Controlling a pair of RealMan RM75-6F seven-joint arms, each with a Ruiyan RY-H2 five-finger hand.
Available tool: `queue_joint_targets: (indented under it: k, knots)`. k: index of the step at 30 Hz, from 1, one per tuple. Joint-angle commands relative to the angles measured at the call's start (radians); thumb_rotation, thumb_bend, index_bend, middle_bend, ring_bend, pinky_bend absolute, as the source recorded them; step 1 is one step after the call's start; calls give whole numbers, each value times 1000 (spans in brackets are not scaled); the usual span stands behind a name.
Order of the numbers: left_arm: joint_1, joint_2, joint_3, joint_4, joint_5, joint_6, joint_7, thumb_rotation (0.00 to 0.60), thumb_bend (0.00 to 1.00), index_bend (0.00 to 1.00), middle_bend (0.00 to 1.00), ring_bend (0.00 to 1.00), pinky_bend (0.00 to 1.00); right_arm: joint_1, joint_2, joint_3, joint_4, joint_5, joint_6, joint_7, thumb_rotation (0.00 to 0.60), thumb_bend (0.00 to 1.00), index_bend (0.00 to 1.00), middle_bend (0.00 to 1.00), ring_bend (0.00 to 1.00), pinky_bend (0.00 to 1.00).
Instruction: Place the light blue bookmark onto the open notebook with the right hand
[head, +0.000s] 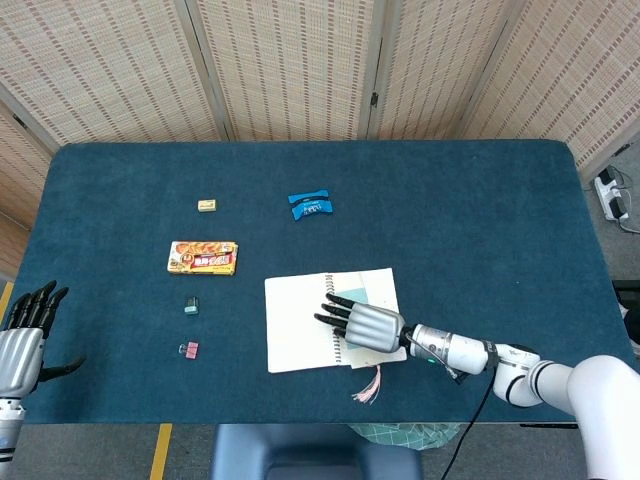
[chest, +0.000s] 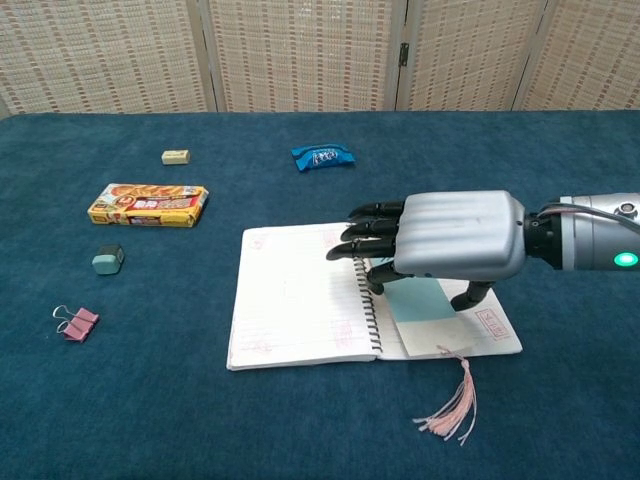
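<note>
The open spiral notebook (head: 298, 325) (chest: 300, 300) lies near the table's front edge. The light blue bookmark (chest: 420, 300) (head: 372, 296) lies flat on its right page, and its pink tassel (chest: 450, 405) (head: 368, 385) trails over the notebook's front edge onto the cloth. My right hand (chest: 450, 235) (head: 365, 323) hovers palm down over that page, thumb and a finger pressed to the bookmark's two sides and the other fingers stretched out over the spiral. Most of the bookmark is hidden under the hand. My left hand (head: 22, 340) is at the table's front left corner with its fingers spread and nothing in it.
On the blue cloth lie a blue wrapper (head: 310, 204) (chest: 322, 156), an orange snack box (head: 203, 257) (chest: 148, 204), a beige eraser (head: 207, 205) (chest: 176, 156), a small green block (head: 191, 306) (chest: 108, 260) and a pink binder clip (head: 188, 348) (chest: 75, 322).
</note>
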Motion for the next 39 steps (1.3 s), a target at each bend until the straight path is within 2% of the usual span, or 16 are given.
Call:
queue_joint_targets:
  k: [1, 14, 21, 28, 39]
  knots:
    - [0, -1, -3, -4, -10, -3, 9, 600, 131, 0, 0, 0, 12, -5, -14, 7, 8, 16, -7, -29, 600, 167, 534, 74, 61, 0]
    - [7, 4, -17, -20, -35, 1, -5, 600, 123, 0, 0, 0, 13, -15, -20, 16, -44, 60, -29, -107, 600, 175, 526, 71, 72, 0]
    - [10, 7, -17, -31, -29, 10, -6, 600, 122, 0, 0, 0, 13, -17, -11, 14, -57, 69, -29, -123, 600, 177, 450, 64, 73, 0]
    - [10, 6, -17, -30, -26, 11, -5, 600, 121, 0, 0, 0, 13, -13, -19, 10, -44, 69, -27, -128, 600, 175, 435, 63, 74, 0]
    - [8, 5, -16, -21, -22, 9, -11, 600, 121, 0, 0, 0, 13, -2, -49, -8, 35, 28, 20, -120, 600, 176, 436, 63, 81, 0]
